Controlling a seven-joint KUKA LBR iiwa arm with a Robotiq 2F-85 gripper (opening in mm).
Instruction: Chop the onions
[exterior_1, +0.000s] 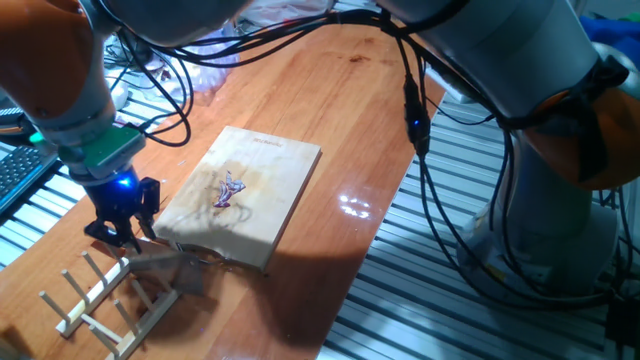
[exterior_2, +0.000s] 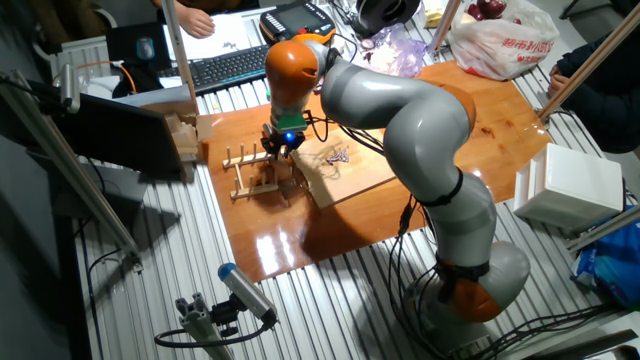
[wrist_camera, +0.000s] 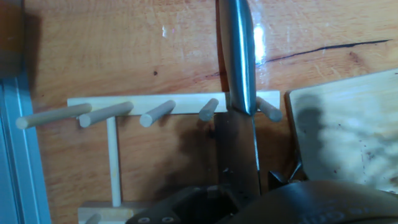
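Observation:
Thin purple slivers of the onions (exterior_1: 228, 190) lie near the middle of the wooden board (exterior_1: 262, 215), also visible as the onions (exterior_2: 335, 155) in the other fixed view. My gripper (exterior_1: 120, 228) hangs off the board's left corner, above a wooden peg rack (exterior_1: 105, 300). It is part open at a knife (wrist_camera: 239, 68) with a silver handle. The shiny blade reaches across the rack's rail (wrist_camera: 168, 102), between two pegs. In the hand view the board's corner (wrist_camera: 348, 137) shows at right, and the onions are out of view there.
A keyboard (exterior_2: 225, 65), a plastic bag (exterior_2: 500, 35) and cables lie at the table's far side. A wooden block (exterior_2: 185, 135) stands next to the rack. A white box (exterior_2: 565, 185) sits off the table's right edge. Slatted metal surrounds the tabletop.

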